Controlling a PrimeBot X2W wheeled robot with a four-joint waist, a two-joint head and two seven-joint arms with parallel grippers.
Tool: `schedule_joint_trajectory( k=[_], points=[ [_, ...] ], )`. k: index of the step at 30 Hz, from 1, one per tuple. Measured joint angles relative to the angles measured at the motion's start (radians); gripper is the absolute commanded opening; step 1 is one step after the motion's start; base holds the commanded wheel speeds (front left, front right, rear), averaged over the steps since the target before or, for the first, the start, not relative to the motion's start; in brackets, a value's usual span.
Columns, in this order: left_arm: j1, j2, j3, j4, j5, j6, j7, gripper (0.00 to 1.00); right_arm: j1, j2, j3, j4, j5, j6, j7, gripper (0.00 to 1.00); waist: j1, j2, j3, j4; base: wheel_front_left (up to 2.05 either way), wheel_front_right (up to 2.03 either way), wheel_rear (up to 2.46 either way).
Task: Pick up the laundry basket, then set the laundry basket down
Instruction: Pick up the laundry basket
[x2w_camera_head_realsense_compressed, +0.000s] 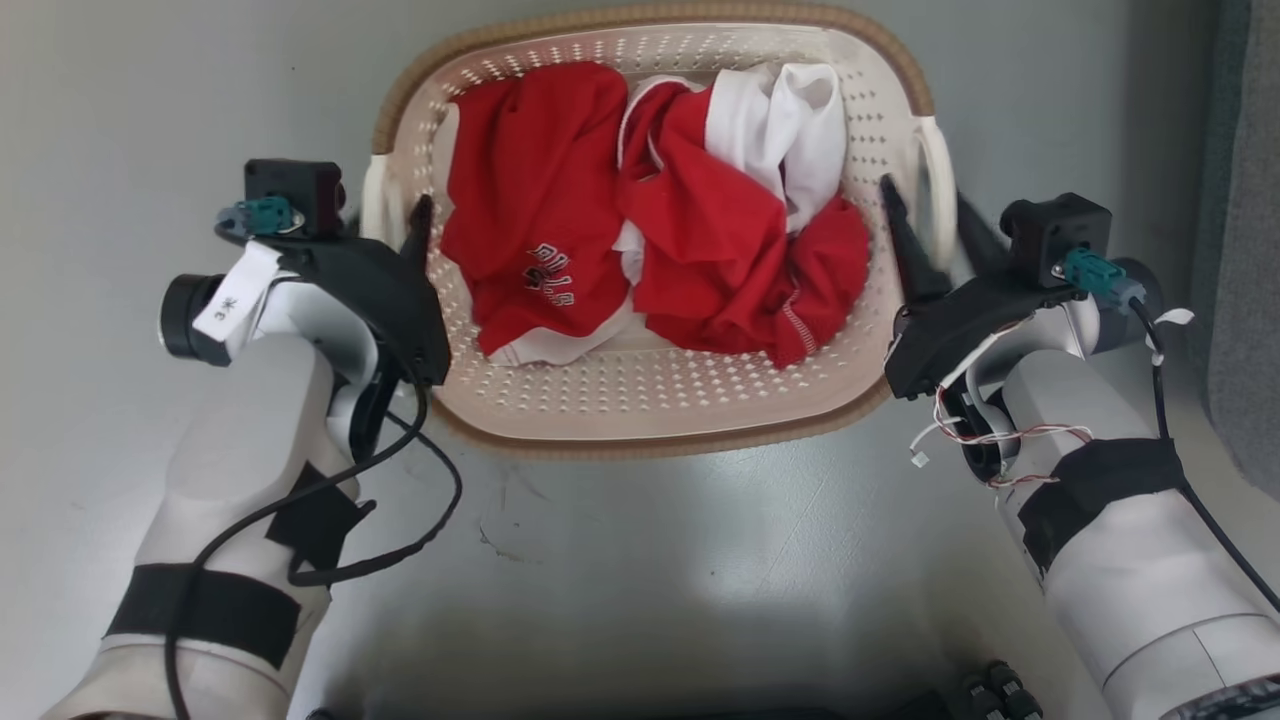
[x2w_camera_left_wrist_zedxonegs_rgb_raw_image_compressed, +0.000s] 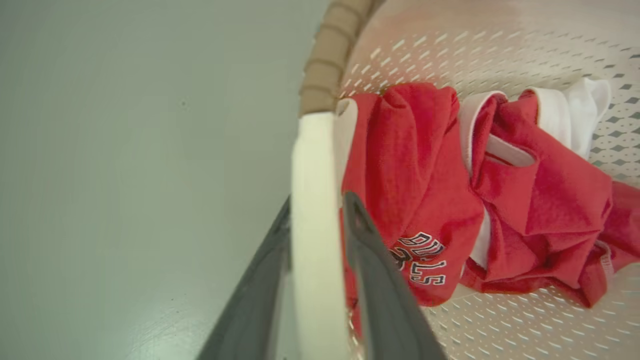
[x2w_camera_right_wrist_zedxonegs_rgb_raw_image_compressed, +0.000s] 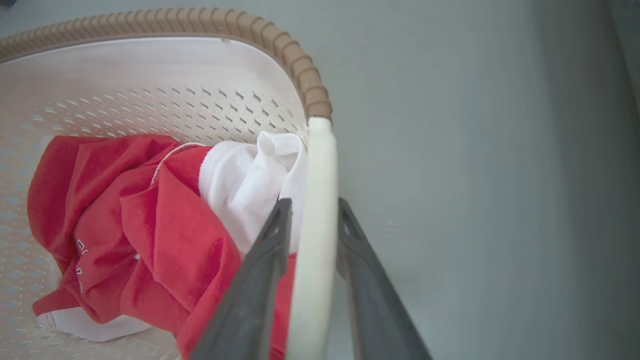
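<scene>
**Operator:** Two grip points, correct? And where does the laundry basket (x2w_camera_head_realsense_compressed: 640, 385) stand?

**Technician:** Correct. It is centred ahead of the robot, over the grey floor (x2w_camera_head_realsense_compressed: 640, 600), between both arms. Whether its base rests on the floor or hangs just clear cannot be told from above. The grip points are the white left handle (x2w_camera_head_realsense_compressed: 372, 200) and the white right handle (x2w_camera_head_realsense_compressed: 940, 170), one per short side, where the brown rim (x2w_camera_head_realsense_compressed: 660, 447) breaks off.

**Operator:** Gripper status?

**Technician:** On the left gripper (x2w_camera_left_wrist_zedxonegs_rgb_raw_image_compressed: 318, 205), one finger is outside the handle bar and one inside the basket. Both are still closing onto the bar, so it is not yet clamped. The right gripper (x2w_camera_right_wrist_zedxonegs_rgb_raw_image_compressed: 314, 202) has the same arrangement. It is still closing onto its bar, the inner finger just beside the white garment (x2w_camera_right_wrist_zedxonegs_rgb_raw_image_compressed: 250, 185).

**Operator:** Handling characteristics?

**Technician:** Judged light: thin perforated plastic, loaded with a few loose red garments (x2w_camera_head_realsense_compressed: 540, 230) and the white one, all below the rim. The shell is probably stiff enough for a two-handle lift. It may flex if the arms pull apart or squeeze inward. The bars are smooth and rounded, so expect them to pivot or slide between the fingers. Raise both arms at an equal rate and hold the rim level. The load is soft and unlikely to shift much. For set-down, lower evenly until the base sits flat, then release.
</scene>
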Motion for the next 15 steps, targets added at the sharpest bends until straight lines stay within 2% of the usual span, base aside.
schedule_joint_trajectory(
  k=[15],
  points=[
    [-0.042,-0.021,0.000,0.085,-0.018,-0.020,-0.011,0.00,-0.043,0.010,0.013,0.076,0.009,0.021,-0.004,0.00,0.0000,-0.0001,-0.007,0.000,0.00,0.00,0.00]
  ],
)
